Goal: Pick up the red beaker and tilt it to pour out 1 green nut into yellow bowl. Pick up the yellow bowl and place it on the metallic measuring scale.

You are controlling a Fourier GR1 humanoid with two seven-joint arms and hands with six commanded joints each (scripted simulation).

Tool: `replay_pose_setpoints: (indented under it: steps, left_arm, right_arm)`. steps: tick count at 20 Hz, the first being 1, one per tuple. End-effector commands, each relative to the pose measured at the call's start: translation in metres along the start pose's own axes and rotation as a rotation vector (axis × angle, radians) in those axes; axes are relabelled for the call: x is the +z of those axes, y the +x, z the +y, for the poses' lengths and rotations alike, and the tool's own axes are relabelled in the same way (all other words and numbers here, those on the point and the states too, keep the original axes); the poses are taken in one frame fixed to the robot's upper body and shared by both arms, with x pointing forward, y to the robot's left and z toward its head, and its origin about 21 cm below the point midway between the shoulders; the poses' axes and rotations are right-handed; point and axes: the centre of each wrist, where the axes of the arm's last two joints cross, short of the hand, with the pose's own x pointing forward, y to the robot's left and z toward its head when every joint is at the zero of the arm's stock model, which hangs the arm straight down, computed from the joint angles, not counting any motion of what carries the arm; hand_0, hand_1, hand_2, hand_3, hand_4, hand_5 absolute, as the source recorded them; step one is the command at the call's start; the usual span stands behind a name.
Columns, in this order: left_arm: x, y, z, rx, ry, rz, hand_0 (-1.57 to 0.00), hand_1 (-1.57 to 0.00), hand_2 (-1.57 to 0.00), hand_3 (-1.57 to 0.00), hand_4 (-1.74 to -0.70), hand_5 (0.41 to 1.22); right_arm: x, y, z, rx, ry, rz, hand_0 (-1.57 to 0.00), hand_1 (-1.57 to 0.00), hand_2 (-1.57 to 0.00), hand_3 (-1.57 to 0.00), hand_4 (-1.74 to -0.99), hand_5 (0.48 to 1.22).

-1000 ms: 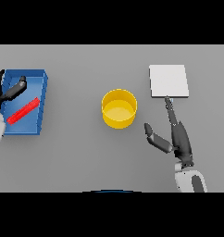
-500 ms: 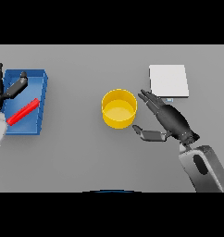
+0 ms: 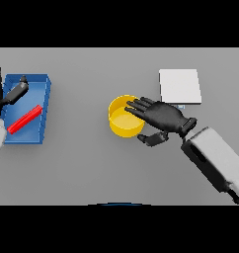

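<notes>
— What is nearest on the grey table (image 3: 82, 168)?
— The right hand (image 3: 163, 116), reaching in from the lower right. Its fingers (image 3: 136, 105) lie straight over the near-right rim of the yellow bowl (image 3: 122, 116), the thumb tucked just below the bowl's side; nothing is clasped, so the hand is open.
— And the bowl itself?
— It stands upright near the middle of the table, well apart from the scale.
— Where is the scale?
— The metallic measuring scale (image 3: 179, 86) is a pale square plate farther back on the right, beyond the right hand.
— The left side?
— A blue tray (image 3: 45, 108) holds a red beaker (image 3: 24, 119) lying slantwise. The left hand (image 3: 8, 96) shows at the tray's far-left corner, fingers loose, gripping nothing.
</notes>
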Motion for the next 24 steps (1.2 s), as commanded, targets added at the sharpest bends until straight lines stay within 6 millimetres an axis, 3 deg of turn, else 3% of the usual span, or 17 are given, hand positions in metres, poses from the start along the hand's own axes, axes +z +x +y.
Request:
replay_pose_setpoints:
  steps: [1,12,22,24]
  left_arm:
    - [0.001,-0.004,0.001,-0.008,0.002,0.003,0.0,0.0,0.0,0.0,-0.74,0.704]
    - [0.002,-0.004,0.007,-0.007,0.013,-0.006,0.0,0.0,0.0,0.0,-0.74,0.698]
    - [0.004,-0.01,0.007,-0.003,0.016,0.007,0.0,0.0,0.0,0.0,-0.75,0.699]
    - [0.001,-0.01,0.013,-0.004,0.02,0.007,0.0,0.0,0.0,0.0,-0.75,0.701]
  right_arm:
    - [-0.004,0.001,-0.001,0.021,0.029,-0.015,0.0,0.0,0.0,0.0,-1.215,0.711]
    - [-0.052,0.013,-0.001,0.12,0.222,-0.04,0.0,0.0,0.0,0.0,-1.257,0.733]
    - [-0.068,0.01,0.004,0.102,0.345,-0.007,0.0,0.0,-0.02,-0.07,-1.289,0.758]
    - [-0.069,0.011,0.006,0.076,0.363,0.031,-0.03,-0.04,-0.07,-0.14,-1.302,0.805]
